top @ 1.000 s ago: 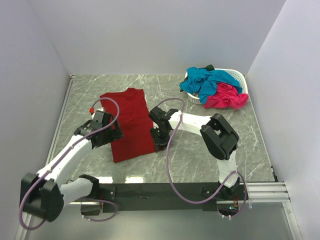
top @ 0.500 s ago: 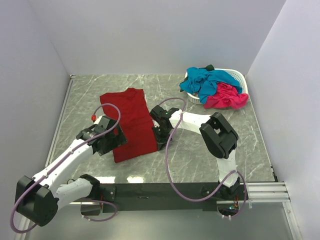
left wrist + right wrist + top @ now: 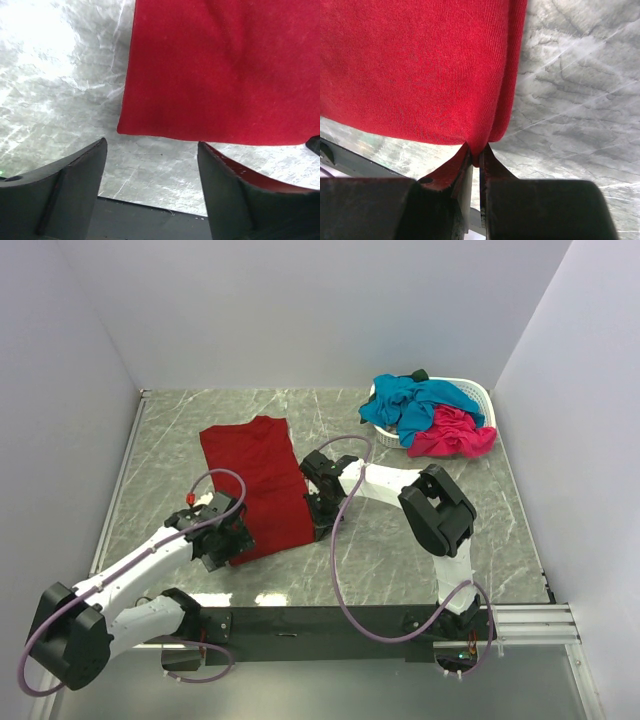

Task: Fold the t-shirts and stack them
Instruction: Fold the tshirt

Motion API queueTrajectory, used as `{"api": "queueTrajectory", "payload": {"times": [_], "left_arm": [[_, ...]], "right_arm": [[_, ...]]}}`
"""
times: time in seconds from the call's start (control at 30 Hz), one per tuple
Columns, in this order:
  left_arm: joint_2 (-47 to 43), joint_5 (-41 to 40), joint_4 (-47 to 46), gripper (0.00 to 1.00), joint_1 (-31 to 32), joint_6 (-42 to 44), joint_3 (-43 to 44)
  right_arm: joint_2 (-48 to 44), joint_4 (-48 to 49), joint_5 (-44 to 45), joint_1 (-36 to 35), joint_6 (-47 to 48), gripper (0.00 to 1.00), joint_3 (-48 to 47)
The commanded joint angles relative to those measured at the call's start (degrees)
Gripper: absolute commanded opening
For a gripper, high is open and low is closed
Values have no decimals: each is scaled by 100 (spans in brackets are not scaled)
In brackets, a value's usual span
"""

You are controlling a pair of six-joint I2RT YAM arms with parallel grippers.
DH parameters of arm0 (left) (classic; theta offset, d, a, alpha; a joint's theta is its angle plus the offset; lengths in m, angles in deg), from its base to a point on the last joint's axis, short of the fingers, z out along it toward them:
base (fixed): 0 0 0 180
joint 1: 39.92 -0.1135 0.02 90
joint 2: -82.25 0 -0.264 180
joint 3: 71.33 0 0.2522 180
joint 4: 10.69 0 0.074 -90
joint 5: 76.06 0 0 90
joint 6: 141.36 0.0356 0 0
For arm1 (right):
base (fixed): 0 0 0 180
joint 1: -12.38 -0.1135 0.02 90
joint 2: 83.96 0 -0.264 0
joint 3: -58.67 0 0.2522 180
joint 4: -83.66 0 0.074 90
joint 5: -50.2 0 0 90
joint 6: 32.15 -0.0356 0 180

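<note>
Pinching the near right corner of the dark red t-shirt (image 3: 255,475), the right gripper (image 3: 479,150) has just clenched; the left gripper (image 3: 151,146), jaws apart, has reached the near left corner, so a fold looks imminent.

Table top (image 3: 180,420): glossy grey sheet with a marble pattern and pale veins.
Back wall (image 3: 300,310): plain white, meeting the table's far edge.
Left wall (image 3: 50,440): plain, pale, slightly shaded.
Right wall (image 3: 590,440): plain, pale with a lilac tint.
Metal rail (image 3: 125,470): runs along the table's left edge, beside the left wall.
Black strip (image 3: 320,620): lies across the near edge.
Light: soft and even, with bright glare (image 3: 270,597) on the table by the near edge.
</note>
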Motion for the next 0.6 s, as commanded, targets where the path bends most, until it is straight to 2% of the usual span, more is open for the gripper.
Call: {"api": "queueTrajectory", "payload": {"times": [0.0, 0.27, 0.57], "left_arm": [[56, -128, -227, 77, 81, -210, -90], [74, -136, -280, 63, 90, -456, -266], [170, -233, -367, 55, 81, -632, -424]], "right_arm": [[249, 232, 157, 28, -11, 4, -10], [240, 188, 201, 19, 50, 4, -45], [240, 180, 219, 19, 59, 3, -45]]}}
